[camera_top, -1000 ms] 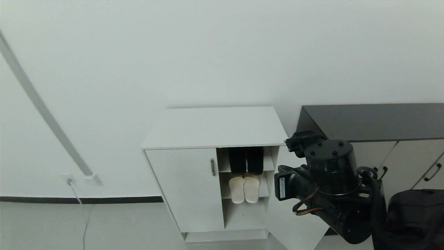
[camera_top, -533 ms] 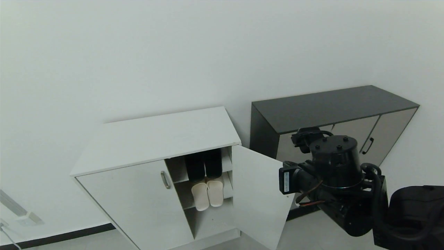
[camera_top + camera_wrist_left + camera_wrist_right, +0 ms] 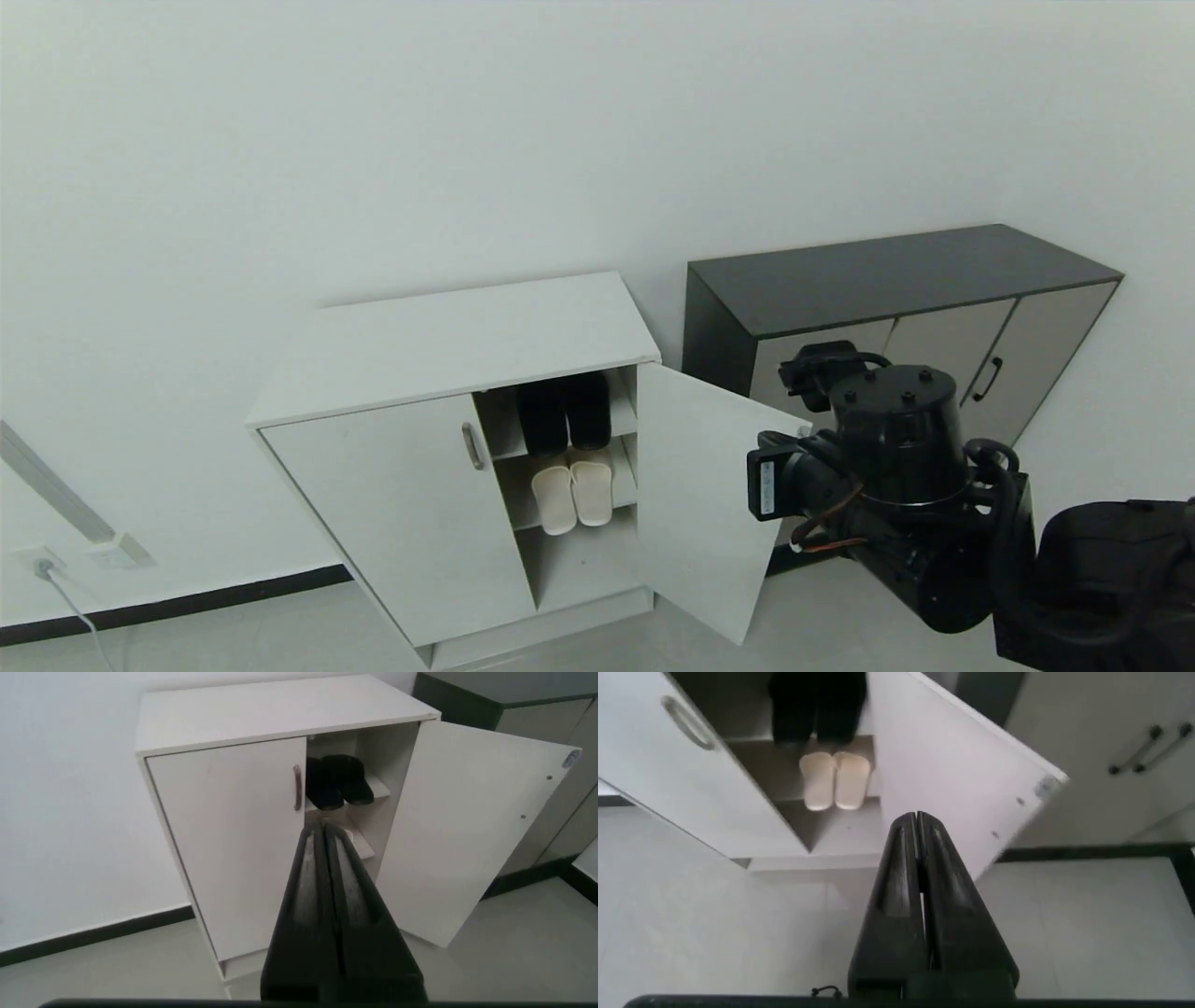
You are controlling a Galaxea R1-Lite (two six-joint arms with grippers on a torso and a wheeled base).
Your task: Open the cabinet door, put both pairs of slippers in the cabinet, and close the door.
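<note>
Left gripper (image 3: 324, 833) closed tight, holding nothing. White cabinet (image 3: 448, 341): left door (image 3: 411, 513) closed, black slippers (image 3: 563, 415) on top shelf, white slippers (image 3: 572, 492) on middle shelf, right door (image 3: 695, 495) standing open. Right gripper (image 3: 918, 819) closed tight, empty.

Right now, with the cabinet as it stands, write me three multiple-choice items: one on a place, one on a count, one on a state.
1. Where do the black slippers lie in the white cabinet?
A. on the top shelf
B. in the bottom compartment
C. on the cabinet's top board

2. How many pairs of slippers are inside?
A. one
B. two
C. three

3. How does the right door stand?
A. shut
B. swung open
C. taken off

Answers:
1 A: they lie on the shelf just above the white slippers.
2 B: one black pair and one white pair show.
3 B: it stands out from the frame, and the shelves are exposed.
</note>
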